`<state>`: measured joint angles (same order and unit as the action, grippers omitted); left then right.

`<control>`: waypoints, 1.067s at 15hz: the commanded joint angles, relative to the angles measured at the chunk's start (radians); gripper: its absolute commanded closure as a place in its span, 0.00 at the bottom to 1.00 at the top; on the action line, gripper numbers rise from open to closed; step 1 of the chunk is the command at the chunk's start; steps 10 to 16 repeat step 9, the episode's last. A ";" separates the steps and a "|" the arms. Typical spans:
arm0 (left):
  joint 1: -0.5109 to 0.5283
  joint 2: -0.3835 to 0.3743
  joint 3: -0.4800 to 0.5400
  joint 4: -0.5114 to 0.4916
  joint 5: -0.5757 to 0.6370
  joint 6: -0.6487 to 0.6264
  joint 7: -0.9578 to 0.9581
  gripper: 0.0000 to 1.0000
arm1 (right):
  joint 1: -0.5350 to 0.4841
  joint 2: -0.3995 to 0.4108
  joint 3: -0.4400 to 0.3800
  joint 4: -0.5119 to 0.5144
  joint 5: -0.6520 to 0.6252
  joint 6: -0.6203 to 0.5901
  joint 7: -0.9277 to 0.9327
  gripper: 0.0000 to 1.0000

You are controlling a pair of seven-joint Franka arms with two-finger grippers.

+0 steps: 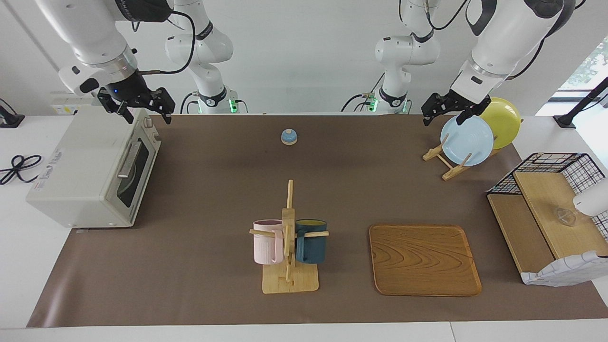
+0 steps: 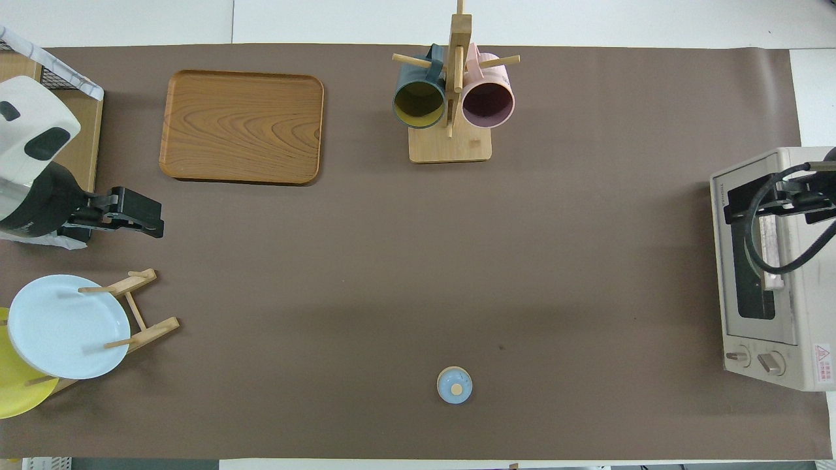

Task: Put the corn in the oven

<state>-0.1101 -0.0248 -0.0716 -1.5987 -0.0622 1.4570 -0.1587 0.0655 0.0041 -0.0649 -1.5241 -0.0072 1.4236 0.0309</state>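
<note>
No corn shows in either view. The off-white oven (image 1: 85, 175) stands at the right arm's end of the table with its dark glass door and bar handle (image 1: 129, 159) shut; it also shows in the overhead view (image 2: 764, 274). My right gripper (image 1: 149, 118) hangs open and empty over the oven's top edge above the door (image 2: 731, 205). My left gripper (image 1: 444, 121) hangs open and empty over the mat beside the plate rack at the left arm's end (image 2: 157, 222).
A light blue plate (image 1: 466, 140) and a round yellow plate (image 1: 506, 121) stand in a wooden rack. A wooden tray (image 1: 422, 259), a mug tree with a pink mug and a dark blue mug (image 1: 288, 237), a small blue knobbed lid (image 1: 289, 137) and a wire basket with wooden shelves (image 1: 546, 213) are on the brown mat.
</note>
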 commanded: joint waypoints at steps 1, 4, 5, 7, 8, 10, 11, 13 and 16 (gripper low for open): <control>0.001 -0.012 -0.004 -0.004 0.007 -0.007 0.011 0.00 | -0.024 -0.006 -0.010 0.010 0.032 -0.006 0.006 0.00; 0.003 -0.014 -0.004 -0.004 0.007 -0.009 0.011 0.00 | -0.036 0.000 -0.016 0.018 0.030 -0.015 0.006 0.00; 0.001 -0.014 -0.004 -0.004 0.007 -0.009 0.011 0.00 | -0.036 0.000 -0.027 0.018 0.024 -0.015 0.006 0.00; 0.000 -0.012 -0.004 -0.003 0.007 -0.006 0.011 0.00 | -0.036 0.002 -0.027 0.018 0.021 -0.012 -0.006 0.00; 0.001 -0.012 -0.004 -0.003 0.007 -0.007 0.011 0.00 | -0.036 0.001 -0.027 0.016 0.023 -0.009 -0.011 0.00; 0.003 -0.012 -0.004 -0.004 0.007 -0.007 0.011 0.00 | -0.036 0.000 -0.027 0.015 0.023 -0.002 -0.011 0.00; 0.003 -0.012 -0.004 -0.004 0.007 -0.007 0.011 0.00 | -0.036 0.000 -0.027 0.015 0.023 -0.002 -0.011 0.00; 0.003 -0.012 -0.004 -0.004 0.007 -0.007 0.011 0.00 | -0.036 0.000 -0.027 0.015 0.023 -0.002 -0.011 0.00; 0.003 -0.012 -0.004 -0.004 0.007 -0.007 0.011 0.00 | -0.036 0.000 -0.027 0.015 0.023 -0.002 -0.011 0.00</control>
